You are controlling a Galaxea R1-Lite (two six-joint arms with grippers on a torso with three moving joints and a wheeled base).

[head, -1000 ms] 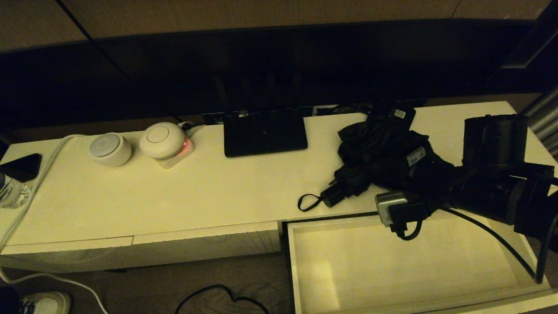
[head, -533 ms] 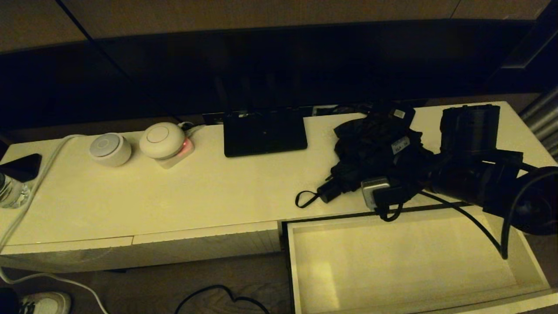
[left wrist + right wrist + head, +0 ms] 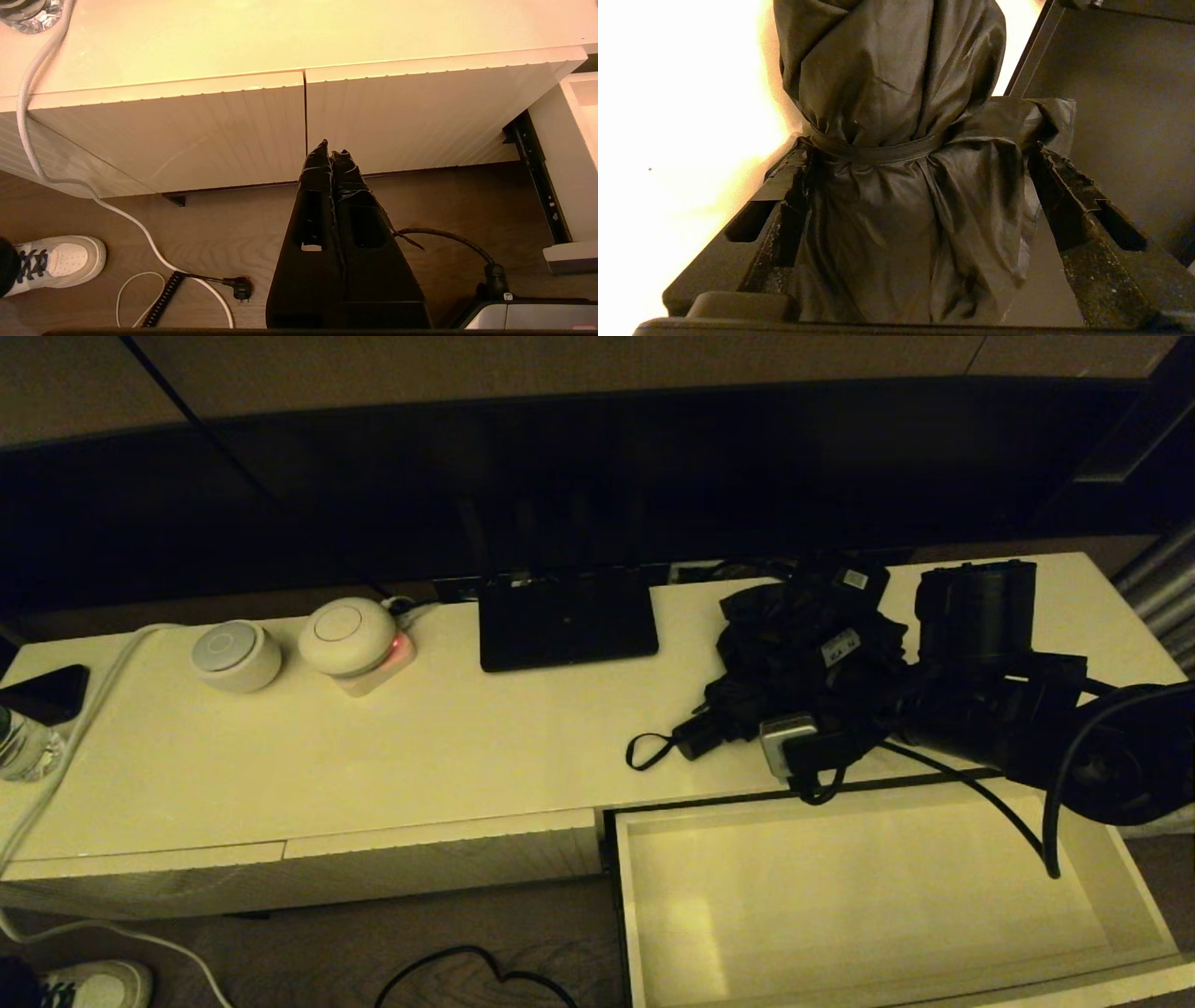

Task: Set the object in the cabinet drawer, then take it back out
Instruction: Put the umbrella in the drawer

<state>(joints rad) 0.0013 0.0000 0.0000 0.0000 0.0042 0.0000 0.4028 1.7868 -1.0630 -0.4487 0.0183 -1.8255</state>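
My right hand [image 3: 915,186] stands spread wide around the black umbrella [image 3: 803,653], both fingers brushing the fabric. The umbrella lies on the bench [image 3: 373,756], behind the pulled-out drawer [image 3: 868,896]. My left hand [image 3: 331,154] hangs clenched before the closed drawer fronts.

Black umbrella [image 3: 896,196]: bunched fabric canopy, cinched by a thin black strap [image 3: 878,151] across its middle; filled the centre of the view. Right gripper [image 3: 915,186]: two black fingers [image 3: 1069,196] spread wide, one on each side of the fabric, the canopy lying between them and brushing the inner faces. Pale cabinet top [image 3: 668,116] on one side; flat dark surface [image 3: 1125,93] on the other.
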